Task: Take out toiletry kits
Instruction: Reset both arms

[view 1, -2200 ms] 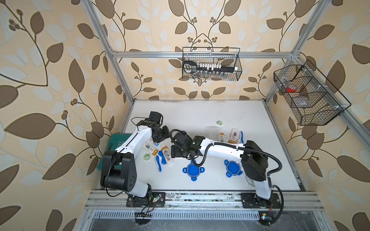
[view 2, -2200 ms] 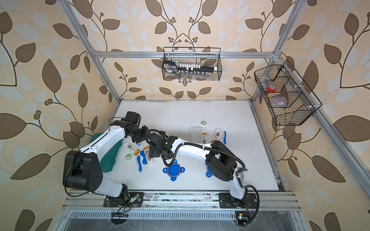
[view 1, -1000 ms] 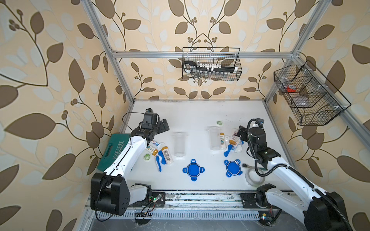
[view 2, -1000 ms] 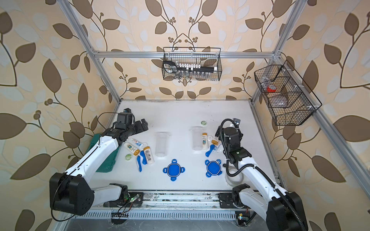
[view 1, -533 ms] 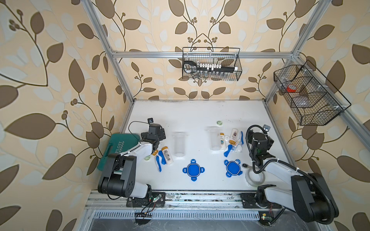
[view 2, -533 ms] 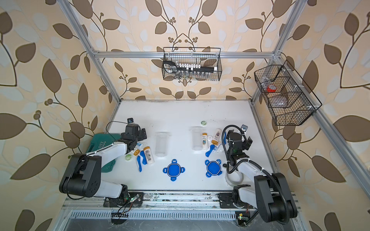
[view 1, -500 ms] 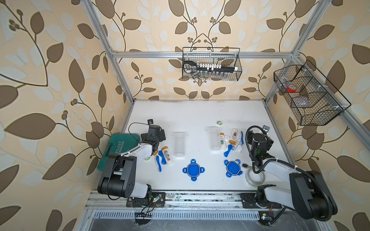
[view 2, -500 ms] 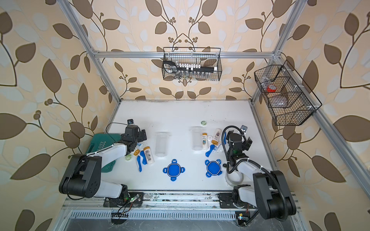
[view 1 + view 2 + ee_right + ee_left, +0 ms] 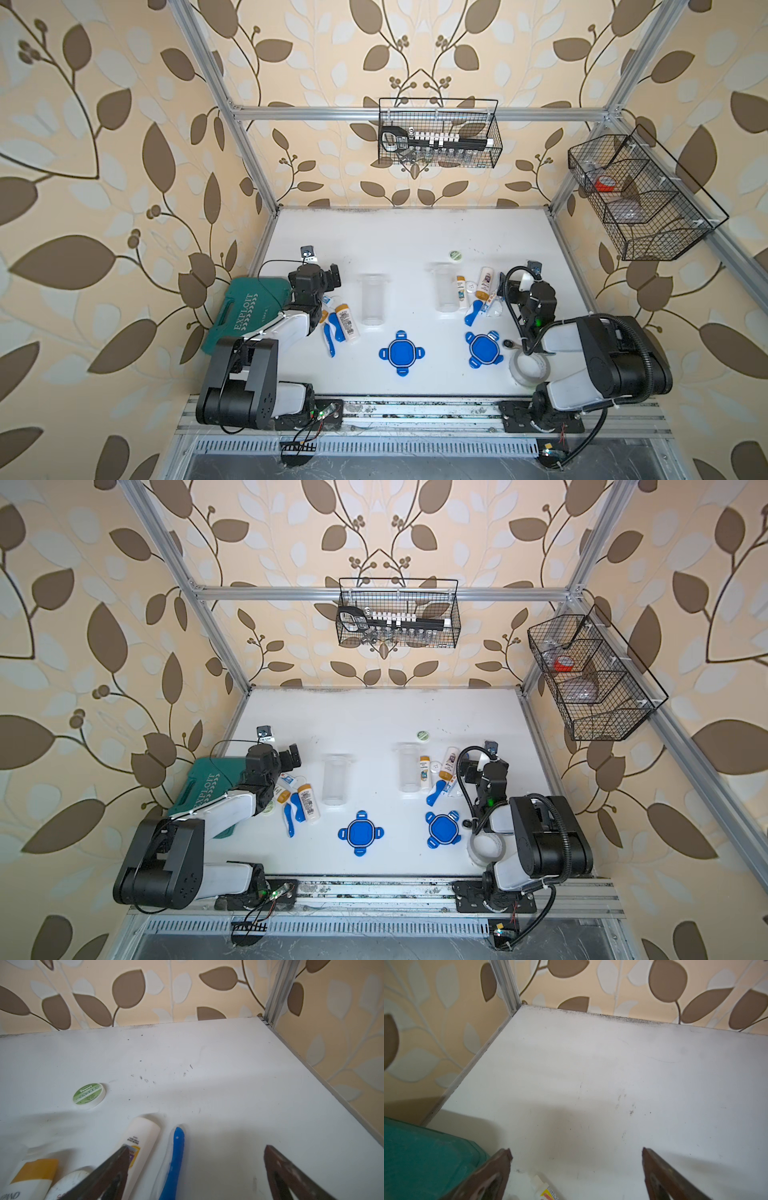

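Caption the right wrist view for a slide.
Right pincer open over the white table, with a white bottle, blue toothbrush piece and green-white disc lying loose.

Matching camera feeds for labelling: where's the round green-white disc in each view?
Top view: green-white disc lies alone, just beyond a clear jar.
Top view: disc, same spot.
Left wrist: not in it.
Right wrist: disc lies flat, beyond the bottles' ends.
Shared landmark: white mini bottle, lying near the disc, in all but the left wrist.
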